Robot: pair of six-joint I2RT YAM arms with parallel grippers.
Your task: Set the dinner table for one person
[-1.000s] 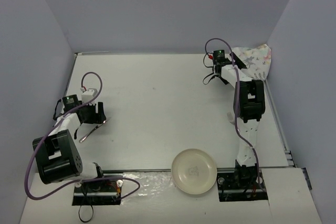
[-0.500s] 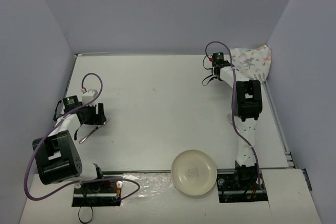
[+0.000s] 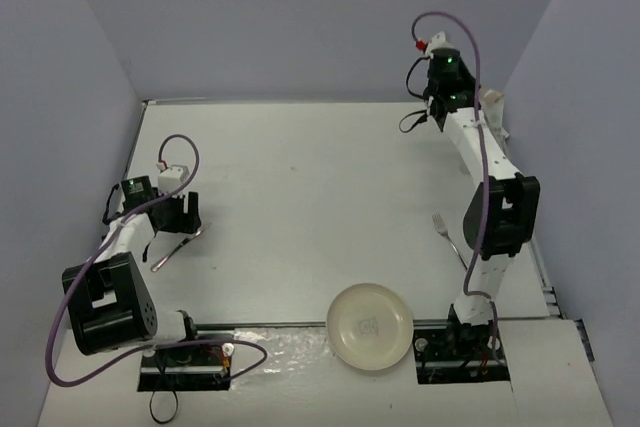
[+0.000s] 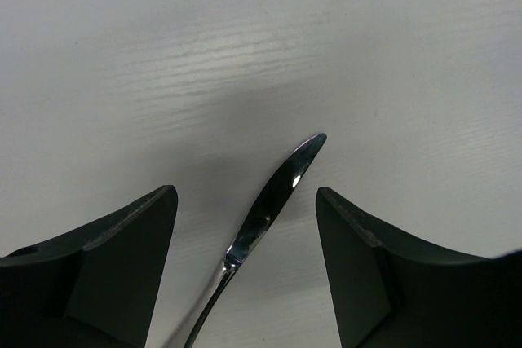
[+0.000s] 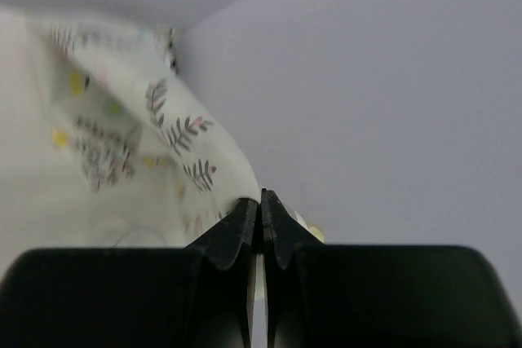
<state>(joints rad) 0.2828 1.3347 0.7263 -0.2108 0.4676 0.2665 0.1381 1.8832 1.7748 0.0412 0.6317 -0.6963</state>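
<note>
Left wrist, left gripper (image 4: 243, 191): released, straddled knife (image 4: 289, 170)
Right gripper (image 5: 261, 197): clenched floral placemat (image 5: 122, 120)
Plate (image 3: 369, 326): sat at dinner table (image 3: 300, 197) edge

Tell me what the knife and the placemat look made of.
The knife looks like polished metal, probably steel: its blade gives mirror-like glints. The placemat looks like thin matte cloth, white with printed leaves: it folds and drapes from the shut right gripper.

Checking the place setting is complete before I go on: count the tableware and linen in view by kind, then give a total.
Plate: 1
Fork: 1
Knife: 1
Floral placemat: 1
Total: 4
</note>
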